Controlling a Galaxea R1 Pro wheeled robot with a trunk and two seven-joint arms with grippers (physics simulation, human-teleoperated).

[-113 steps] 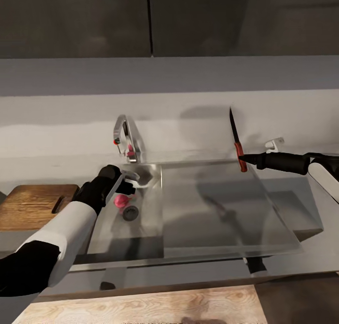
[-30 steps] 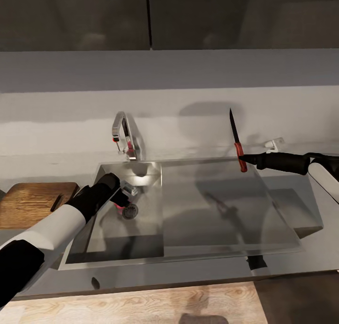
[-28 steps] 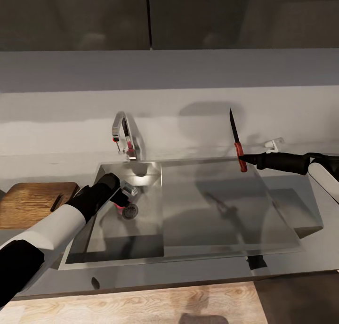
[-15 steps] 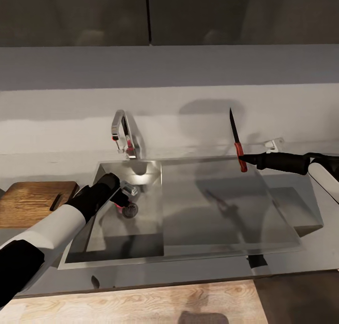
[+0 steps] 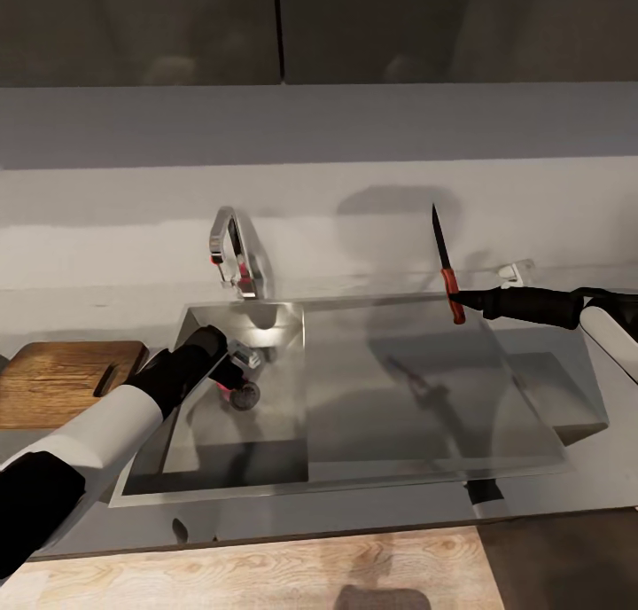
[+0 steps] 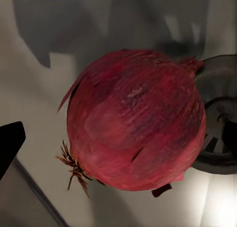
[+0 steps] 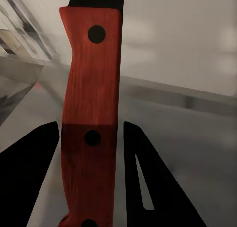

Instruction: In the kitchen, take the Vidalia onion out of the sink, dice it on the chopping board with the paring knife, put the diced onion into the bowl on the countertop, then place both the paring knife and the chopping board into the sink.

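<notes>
The right gripper (image 5: 462,301) is pinching one knife (image 5: 443,261) upright, tip pointing up, above the sink (image 5: 425,397), while the left gripper's (image 5: 237,368) jaws are straddling one onion (image 6: 136,119) by the drain, grip unclear.

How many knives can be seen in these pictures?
1. The paring knife is held upright by the right gripper, above the sink's drainboard. Others may be hidden out of view.

Steel, wood and papery skin

The sink (image 5: 372,388) is brushed, reflective steel; the chopping board (image 5: 62,381) grained brown wood; the paring knife (image 7: 91,123) handle riveted reddish wood; the onion (image 6: 136,119) dry, streaked.
</notes>
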